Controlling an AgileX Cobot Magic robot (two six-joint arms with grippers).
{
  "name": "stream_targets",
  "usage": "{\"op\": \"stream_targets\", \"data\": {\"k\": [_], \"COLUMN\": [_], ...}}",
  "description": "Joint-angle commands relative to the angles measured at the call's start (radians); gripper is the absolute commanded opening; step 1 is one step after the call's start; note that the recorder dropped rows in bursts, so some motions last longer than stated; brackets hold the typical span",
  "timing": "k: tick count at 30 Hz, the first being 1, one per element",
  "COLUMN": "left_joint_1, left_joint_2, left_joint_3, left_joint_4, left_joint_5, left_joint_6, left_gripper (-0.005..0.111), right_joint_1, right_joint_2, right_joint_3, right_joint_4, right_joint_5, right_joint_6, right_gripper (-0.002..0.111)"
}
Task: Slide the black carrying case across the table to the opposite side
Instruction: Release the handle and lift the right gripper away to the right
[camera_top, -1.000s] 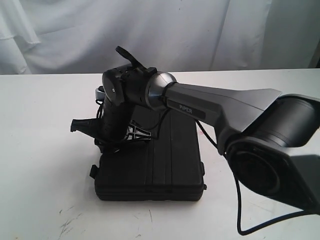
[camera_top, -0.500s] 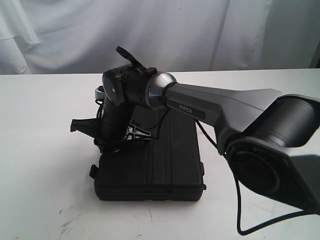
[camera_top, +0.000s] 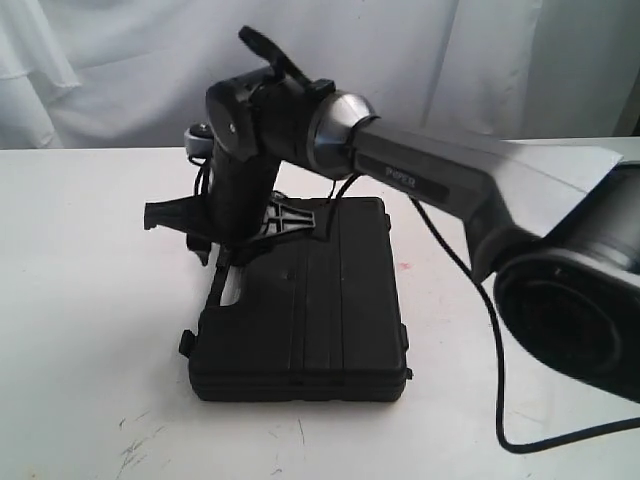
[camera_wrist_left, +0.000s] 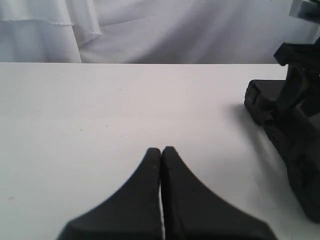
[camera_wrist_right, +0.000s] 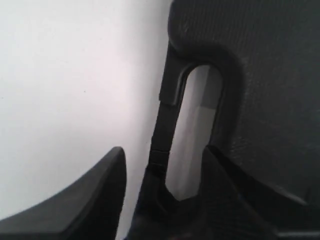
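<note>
Right fingers (camera_wrist_right: 100, 200) parted above the case (camera_wrist_right: 280, 75) handle, not clamped, left fingers (camera_wrist_left: 145, 200) pressed together, empty, above the table (camera_wrist_left: 75, 110)

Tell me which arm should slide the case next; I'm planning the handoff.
Right. The right tool is above the handle of the case, no finger in the cut-out. The left tool is shut over the table, apart from it.

PIPER — white lettering, label (camera_top: 400, 180) on right arm (camera_top: 500, 185).
</note>
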Motion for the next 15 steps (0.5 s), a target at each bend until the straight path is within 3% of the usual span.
{"op": "stream_targets", "data": {"k": [1, 3, 9, 15], "left_joint_1": [0.003, 0.003, 0.003, 0.003], "left_joint_2": [-0.004, -0.004, -0.004, -0.004], "left_joint_3": [0.005, 0.005, 0.005, 0.005], "left_joint_4": [-0.001, -0.001, -0.001, -0.001], "left_joint_5": [-0.006, -0.006, -0.006, -0.006], "left_joint_6": [-0.001, -0.001, -0.001, -0.001], "left_gripper": [0.000, 0.000, 0.000, 0.000], "right_joint_1": [-0.040, -0.044, -0.013, 0.005], "right_joint_2": [-0.065, -0.088, -0.188, -0.405], "right_joint_3": [-0.012, -0.003, 0.029, 0.314], "right_joint_4": [-0.027, -0.066, -0.111, -0.108], "right_joint_5": [0.071, 0.073, -0.041, -0.306], "right_joint_6": [-0.170, -0.217, -0.323, -0.338], "right_gripper": [0.013, 0.000, 0.000, 0.000]}}
